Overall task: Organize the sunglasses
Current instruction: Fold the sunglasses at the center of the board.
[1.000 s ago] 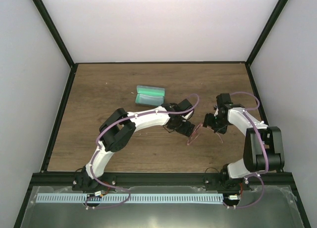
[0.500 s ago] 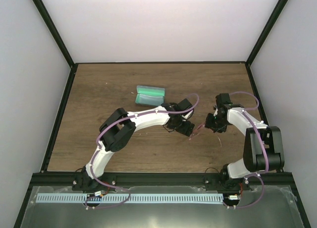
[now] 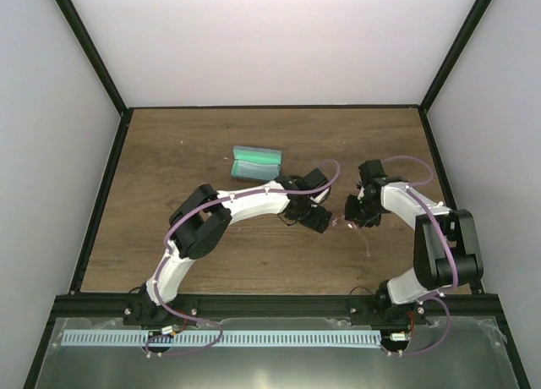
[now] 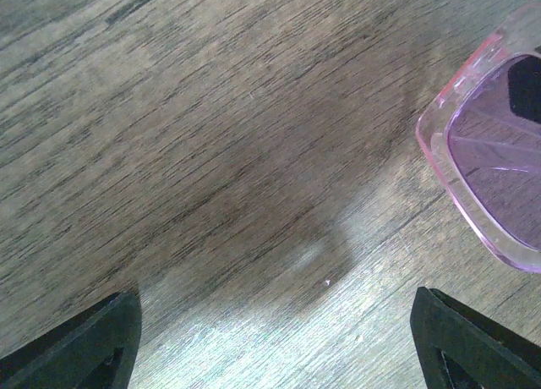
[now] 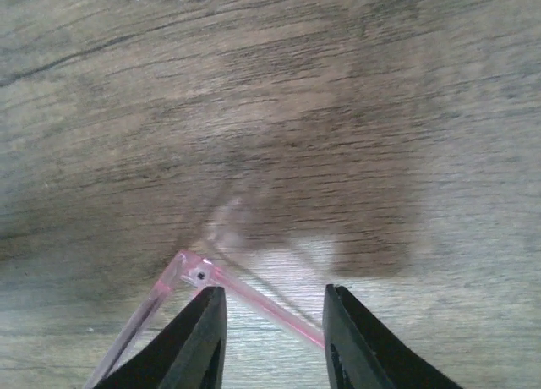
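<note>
The sunglasses [image 3: 340, 223] are pink-purple and translucent and lie on the wood between my two grippers. One thin arm trails toward the near right. My left gripper [image 3: 319, 220] is open just left of them. In the left wrist view its jaws [image 4: 275, 347] stand wide apart and empty, with a pink lens [image 4: 499, 144] at the right edge. My right gripper [image 3: 355, 211] is just right of the glasses. In the right wrist view its jaws [image 5: 272, 338] stand apart, and the pink temple arm [image 5: 254, 298] runs slanting between them from its hinge.
The grey-blue case [image 3: 256, 161] lies open with its green inside up, at the back left of the grippers. Black frame posts border the wooden table [image 3: 169, 237] on both sides.
My right gripper has moved left, closer to the left gripper and the glasses. The pink lens that lay spread by the left gripper now shows much less from above. The left arm has hardly moved.
</note>
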`<action>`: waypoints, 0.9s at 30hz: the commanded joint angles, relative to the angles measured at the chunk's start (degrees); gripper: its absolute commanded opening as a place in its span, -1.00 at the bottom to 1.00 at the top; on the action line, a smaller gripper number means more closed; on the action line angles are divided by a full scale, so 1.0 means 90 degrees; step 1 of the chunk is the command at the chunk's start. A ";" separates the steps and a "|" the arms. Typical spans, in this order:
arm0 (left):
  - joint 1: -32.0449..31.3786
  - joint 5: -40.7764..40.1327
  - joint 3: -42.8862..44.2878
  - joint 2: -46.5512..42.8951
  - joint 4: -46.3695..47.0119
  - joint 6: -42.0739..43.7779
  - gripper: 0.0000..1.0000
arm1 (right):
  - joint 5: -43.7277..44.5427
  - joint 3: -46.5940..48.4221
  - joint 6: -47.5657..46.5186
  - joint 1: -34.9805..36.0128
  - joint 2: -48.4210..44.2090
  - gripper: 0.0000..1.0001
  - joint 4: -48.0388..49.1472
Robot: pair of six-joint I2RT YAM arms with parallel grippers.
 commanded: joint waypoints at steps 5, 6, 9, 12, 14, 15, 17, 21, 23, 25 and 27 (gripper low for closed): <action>0.0092 0.0047 -0.0245 0.0060 -0.0007 0.0097 0.79 | -0.0040 0.0489 0.0052 0.0217 0.0036 -0.03 -0.0168; 0.0102 0.0065 -0.0260 0.0060 0.0001 0.0097 0.79 | -0.0056 0.0492 0.0055 0.0241 0.0037 0.01 -0.0179; 0.0141 0.0072 -0.0306 0.0036 0.0028 0.0107 0.79 | -0.0029 0.0429 0.0057 0.0306 0.0055 0.07 -0.0198; 0.0175 0.0062 -0.0396 -0.0011 0.0072 0.0125 0.79 | 0.0020 0.0323 0.0072 0.0365 0.0058 0.07 -0.0204; 0.0200 0.0062 -0.0495 -0.0058 0.0100 0.0124 0.79 | 0.0036 0.0262 0.0074 0.0386 0.0044 0.07 -0.0224; 0.0211 0.0062 -0.0542 -0.0078 0.0122 0.0114 0.79 | 0.0046 0.0247 0.0076 0.0400 0.0024 0.07 -0.0232; 0.0225 0.0062 -0.0641 -0.0121 0.0168 0.0095 0.79 | 0.0071 0.0212 0.0070 0.0413 0.0011 0.03 -0.0276; 0.0240 0.0062 -0.0741 -0.0164 0.0218 0.0051 0.79 | 0.0166 0.0129 0.0057 0.0455 -0.0003 -0.10 -0.0334; 0.0241 0.0069 -0.0768 -0.0160 0.0247 0.0026 0.79 | 0.0164 0.0083 0.0051 0.0488 0.0004 -0.11 -0.0352; 0.0240 0.0089 -0.0788 -0.0162 0.0267 0.0007 0.79 | 0.0123 0.0054 0.0011 0.0552 0.0024 -0.08 -0.0369; 0.0235 0.0096 -0.0801 -0.0155 0.0277 -0.0004 0.79 | 0.0136 0.0029 -0.0016 0.0626 0.0062 -0.02 -0.0409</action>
